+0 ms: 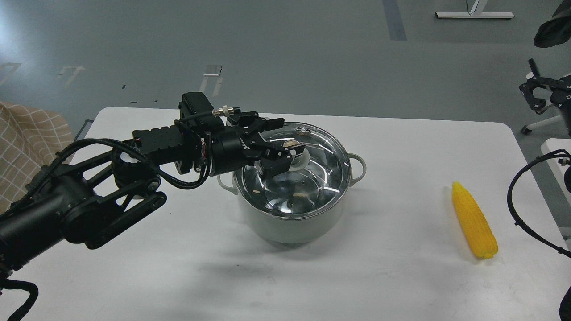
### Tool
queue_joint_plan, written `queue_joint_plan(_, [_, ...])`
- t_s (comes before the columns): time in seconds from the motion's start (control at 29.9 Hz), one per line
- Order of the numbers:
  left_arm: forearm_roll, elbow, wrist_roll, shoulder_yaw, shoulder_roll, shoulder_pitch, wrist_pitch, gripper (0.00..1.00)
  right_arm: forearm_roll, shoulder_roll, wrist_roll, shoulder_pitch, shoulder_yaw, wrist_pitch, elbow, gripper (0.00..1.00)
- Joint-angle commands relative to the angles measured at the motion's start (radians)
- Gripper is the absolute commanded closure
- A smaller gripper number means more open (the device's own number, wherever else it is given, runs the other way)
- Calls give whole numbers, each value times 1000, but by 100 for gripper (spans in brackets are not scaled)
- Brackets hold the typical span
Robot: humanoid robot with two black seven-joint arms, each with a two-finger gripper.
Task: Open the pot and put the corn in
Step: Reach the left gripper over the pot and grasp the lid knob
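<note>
The pale grey-green pot stands at the table's middle, closed by a round glass lid with a gold knob. My left gripper reaches in from the left just above the lid. It is open, with one finger on each side of the knob, and I cannot tell if they touch it. The yellow corn lies on the table at the right, pointed end away from me. My right gripper hangs off the table's far right edge, its fingers apart and empty.
The white table carries only the pot and the corn. The pot's two loop handles stick out left and right. Black cables hang at the right edge. A checked cloth lies left of the table.
</note>
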Motion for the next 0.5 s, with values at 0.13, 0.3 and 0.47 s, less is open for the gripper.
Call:
queue_joint_plan(0.13, [2, 18, 0, 3, -11, 30, 2, 25, 0, 1, 1, -1, 0, 0, 0, 0])
queue_joint_plan(0.3, [2, 19, 0, 3, -13, 31, 3, 27, 0, 1, 1, -1, 0, 0, 0, 0])
queue_joint_plan(0.47, [2, 21, -2, 4, -13, 39, 3, 36, 0, 1, 1, -1, 0, 0, 0, 0])
